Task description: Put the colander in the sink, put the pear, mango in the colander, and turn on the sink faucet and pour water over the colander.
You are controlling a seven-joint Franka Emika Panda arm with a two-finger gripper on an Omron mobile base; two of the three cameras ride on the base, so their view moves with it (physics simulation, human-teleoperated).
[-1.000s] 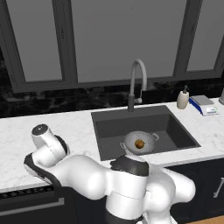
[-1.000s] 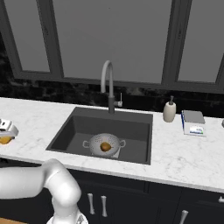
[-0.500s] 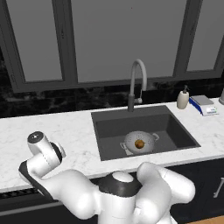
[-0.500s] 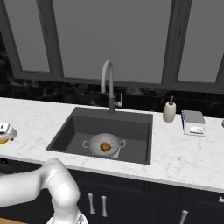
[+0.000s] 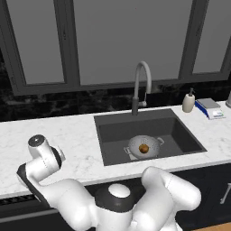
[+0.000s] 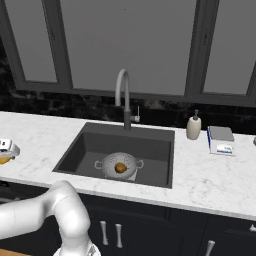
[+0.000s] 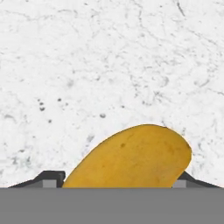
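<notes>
soap bottle [image 6: 193,127] right of basin | scale [image 6: 221,140] beside it | marble counter [image 6: 210,180] | dark windows [image 6: 130,45]

Marble counter [image 5: 72,135], dark windows [image 5: 108,40], blk backsplash [image 5: 58,106].

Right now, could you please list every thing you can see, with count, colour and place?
sink: 1, dark grey, set in the counter
colander: 1, pale grey, on the sink bottom
pear: 1, brown, inside the colander
mango: 1, orange-yellow, between the claw tips, over the counter
faucet: 1, grey, behind the sink
soap bottle: 1, white, right of the sink
scale: 1, blue and grey, far right on the counter
counter: 1, white marble
claw: 1, dark tips, either side of the mango
</notes>
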